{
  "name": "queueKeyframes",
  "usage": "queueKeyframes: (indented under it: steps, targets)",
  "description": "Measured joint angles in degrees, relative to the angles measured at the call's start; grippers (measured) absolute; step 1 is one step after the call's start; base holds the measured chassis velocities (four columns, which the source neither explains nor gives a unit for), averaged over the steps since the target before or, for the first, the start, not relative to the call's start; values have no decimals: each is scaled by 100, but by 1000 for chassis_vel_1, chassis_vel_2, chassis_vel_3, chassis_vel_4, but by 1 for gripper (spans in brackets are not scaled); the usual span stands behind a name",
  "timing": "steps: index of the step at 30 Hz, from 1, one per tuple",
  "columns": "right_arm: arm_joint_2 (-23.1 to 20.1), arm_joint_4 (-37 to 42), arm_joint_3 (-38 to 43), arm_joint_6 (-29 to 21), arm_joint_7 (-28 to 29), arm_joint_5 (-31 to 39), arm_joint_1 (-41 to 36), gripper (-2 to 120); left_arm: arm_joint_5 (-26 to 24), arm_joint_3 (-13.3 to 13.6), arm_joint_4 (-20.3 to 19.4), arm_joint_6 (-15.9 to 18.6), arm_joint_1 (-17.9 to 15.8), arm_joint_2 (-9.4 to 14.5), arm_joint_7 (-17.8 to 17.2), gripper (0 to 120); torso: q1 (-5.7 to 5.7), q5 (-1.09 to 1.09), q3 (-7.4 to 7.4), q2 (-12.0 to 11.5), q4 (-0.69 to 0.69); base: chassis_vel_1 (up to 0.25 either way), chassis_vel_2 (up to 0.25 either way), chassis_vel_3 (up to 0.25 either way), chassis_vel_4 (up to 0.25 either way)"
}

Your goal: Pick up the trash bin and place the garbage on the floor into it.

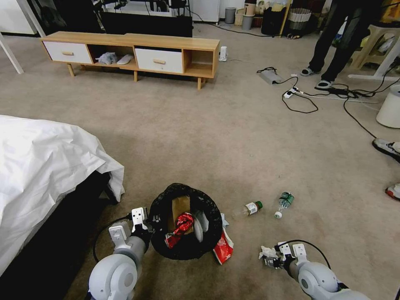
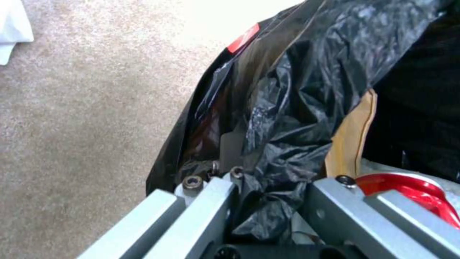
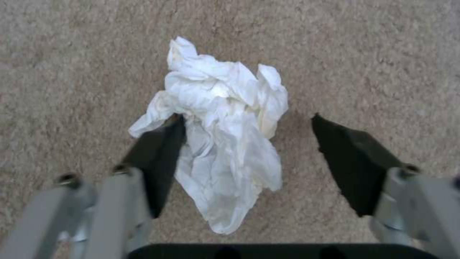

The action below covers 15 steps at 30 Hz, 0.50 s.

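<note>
The trash bin (image 1: pixel 162 243), lined with a crinkled black bag (image 2: pixel 297 90), sits low in front of me on the floor (image 1: pixel 208 137). My left gripper (image 1: pixel 149 227) (image 2: pixel 271 180) is shut on its near-left rim, one finger outside and one inside. A brown paper bag (image 1: pixel 180 207) (image 2: pixel 352 144) and a crushed red can (image 1: pixel 183 223) (image 2: pixel 422 190) lie in it. A red wrapper (image 1: pixel 223 249) lies against its right side. My right gripper (image 1: pixel 270 259) (image 3: pixel 247 120) is open astride a crumpled white tissue (image 1: pixel 266 252) (image 3: pixel 225 144) on the carpet. Two bottles (image 1: pixel 252 207) (image 1: pixel 285 202) lie beyond.
A bed with a white sheet (image 1: pixel 41 166) stands close on the left. A low wooden cabinet (image 1: pixel 133 54) is at the back. Black cables and a power strip (image 1: pixel 291 91) trail at the back right near a white bucket (image 1: pixel 389 106). A person's shoes (image 1: pixel 387 148) are at the right edge.
</note>
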Motion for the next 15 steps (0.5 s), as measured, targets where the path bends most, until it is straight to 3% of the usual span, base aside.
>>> queueKeyframes:
  steps: [2, 15]
  targets:
    - [-5, 9, -9, 4, 0, 2, 0, 55, -13, 1, 12, 0, -17, 0, 0, 0, 0, 0, 0, 0, 0, 0, 0, 0, 0]
    - [135, -189, -134, 46, -12, 22, 199, 11, -68, -6, 102, 0, -72, 25, -6, 0, 0, -4, 0, 0, -2, 0, 0, 0, 0]
